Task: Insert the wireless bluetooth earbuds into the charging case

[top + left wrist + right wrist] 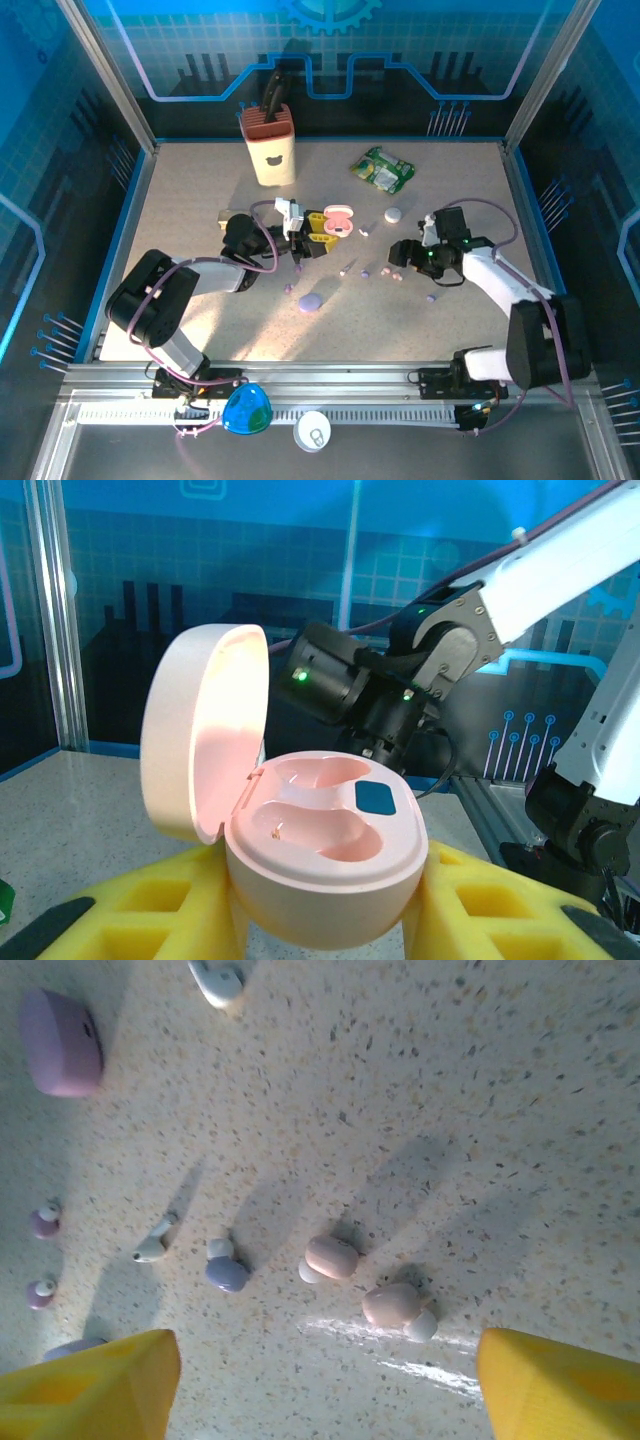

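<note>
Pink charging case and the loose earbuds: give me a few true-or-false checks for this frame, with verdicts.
1. The pink charging case stands with its lid open. True.
2. Both its wells hold earbuds. False: both are empty.
3. The left gripper clamps the case between its yellow pads. True.
4. The right gripper holds a pink earbud. False: it is open, and two pink earbuds lie on the table under it.
5. The purple case lies closed on the table. True.
</note>
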